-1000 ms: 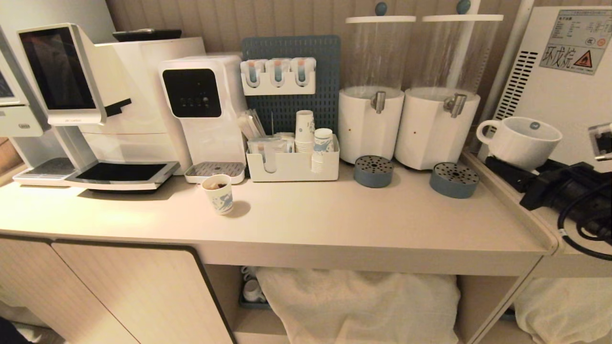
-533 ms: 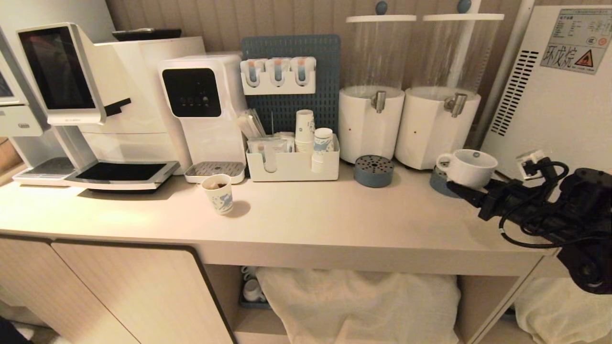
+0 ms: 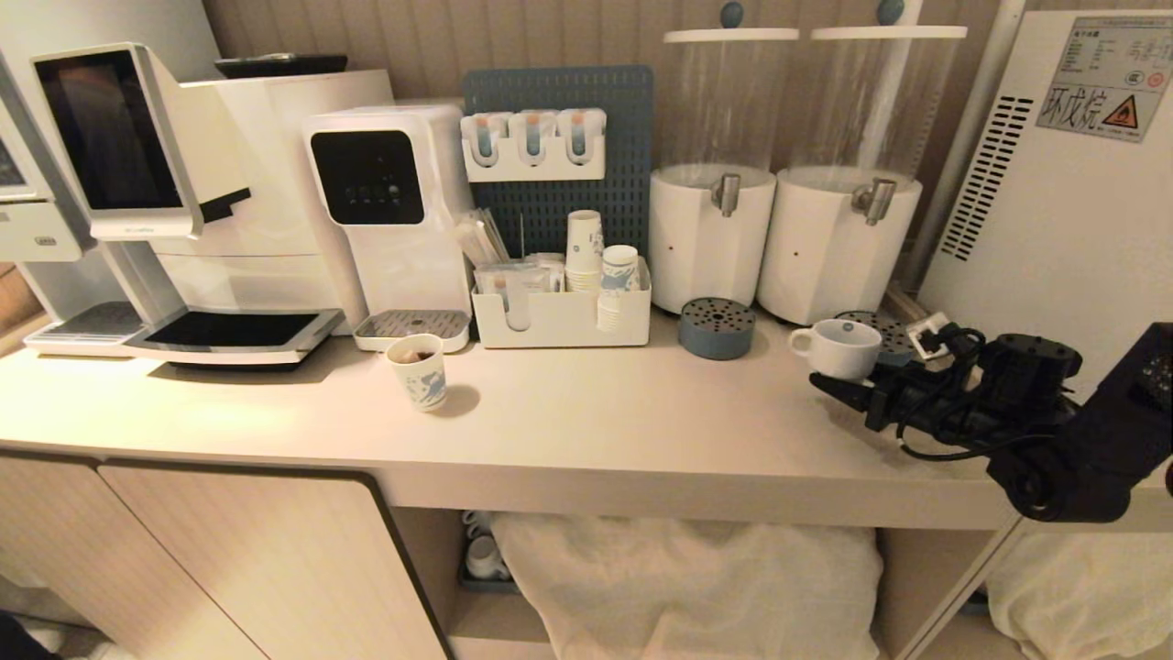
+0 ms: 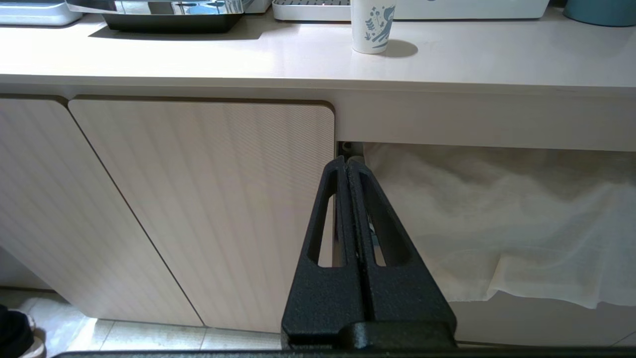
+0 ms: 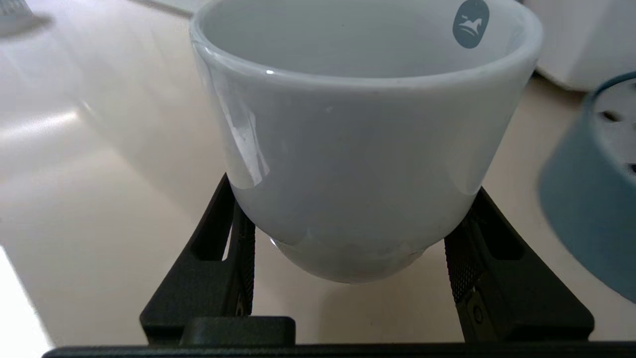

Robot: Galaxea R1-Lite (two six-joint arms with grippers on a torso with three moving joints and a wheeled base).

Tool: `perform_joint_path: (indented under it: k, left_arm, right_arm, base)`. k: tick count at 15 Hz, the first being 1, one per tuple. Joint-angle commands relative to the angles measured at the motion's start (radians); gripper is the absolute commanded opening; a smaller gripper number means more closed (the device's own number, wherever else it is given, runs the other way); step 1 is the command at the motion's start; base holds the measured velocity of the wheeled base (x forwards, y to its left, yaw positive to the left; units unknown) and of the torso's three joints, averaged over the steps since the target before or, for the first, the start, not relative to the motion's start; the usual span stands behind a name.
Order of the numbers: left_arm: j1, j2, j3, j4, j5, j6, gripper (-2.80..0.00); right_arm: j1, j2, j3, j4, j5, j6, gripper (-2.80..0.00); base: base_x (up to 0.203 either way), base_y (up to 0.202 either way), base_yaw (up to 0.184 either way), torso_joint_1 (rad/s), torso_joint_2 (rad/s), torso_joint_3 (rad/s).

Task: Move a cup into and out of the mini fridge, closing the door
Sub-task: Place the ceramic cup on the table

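Cup (image 3: 838, 347) clamped low on its body between the two black fingers (image 5: 218, 258) of the right gripper (image 3: 836, 383), upright, loop handle turned toward the left of the head view, small blue mark on the inner wall (image 5: 470, 23). Right gripper reaching in from the right side over the right end of the countertop (image 3: 596, 422), cup base just above the surface with its shadow beneath; contact with the surface not discernible. Blue perforated drip stand (image 3: 875, 335) immediately behind and beside the cup, second blue stand (image 3: 717, 327) further left, each in front of a white cylindrical drink dispenser (image 3: 710, 234). Mini fridge (image 3: 1054, 202) at the far right, only its vented side panel and warning sticker visible; door out of view. Patterned paper cup (image 3: 419, 371) standing alone near the middle-left of the countertop, well apart from the cup. Left gripper (image 4: 348, 169) parked below counter height, fingers pressed fully together on nothing, pointing at the edge of a cabinet door (image 4: 198, 209) and a white cloth (image 4: 497, 223) in the open bay beneath. Coffee machine (image 3: 183, 202) and water dispenser (image 3: 394, 211) along the back left.
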Motion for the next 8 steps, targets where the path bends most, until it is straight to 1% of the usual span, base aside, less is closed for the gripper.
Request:
perform_joint_path:
  k: [1, 2, 3, 4, 5, 8]
  left_arm:
    - [0.000, 0.000, 0.000, -0.001, 0.001, -0.001, -2.80]
    - [0.000, 0.000, 0.000, -0.001, 0.001, -0.001, -2.80]
    - [0.000, 0.000, 0.000, -0.001, 0.001, -0.001, -2.80]
    - [0.000, 0.000, 0.000, 0.000, 0.001, 0.001, -2.80]
    - [0.000, 0.000, 0.002, -0.001, 0.001, -0.001, -2.80]
    - [0.000, 0.000, 0.001, 0.000, 0.001, -0.001, -2.80]
  right_arm:
    - [0.012, 0.079, -0.106, 0.046, 0.001, -0.027, -2.80]
    - [0.025, 0.112, -0.150, 0.085, -0.004, -0.048, -2.80]
    - [0.029, 0.117, -0.155, 0.095, -0.007, -0.055, -2.80]
    - [0.043, 0.125, -0.172, 0.108, -0.027, -0.058, -2.80]
    - [0.065, 0.144, -0.200, 0.117, -0.071, -0.060, -2.80]
    - [0.069, 0.142, -0.186, 0.120, -0.079, -0.079, -2.80]
  base:
    - [0.000, 0.000, 0.000, 0.000, 0.00, 0.000]
    - [0.000, 0.000, 0.000, 0.000, 0.00, 0.000]
    - [0.000, 0.000, 0.000, 0.000, 0.00, 0.000]
    - [0.000, 0.000, 0.000, 0.000, 0.00, 0.000]
    - [0.000, 0.000, 0.000, 0.000, 0.00, 0.000]
    - [0.000, 0.000, 0.000, 0.000, 0.00, 0.000]
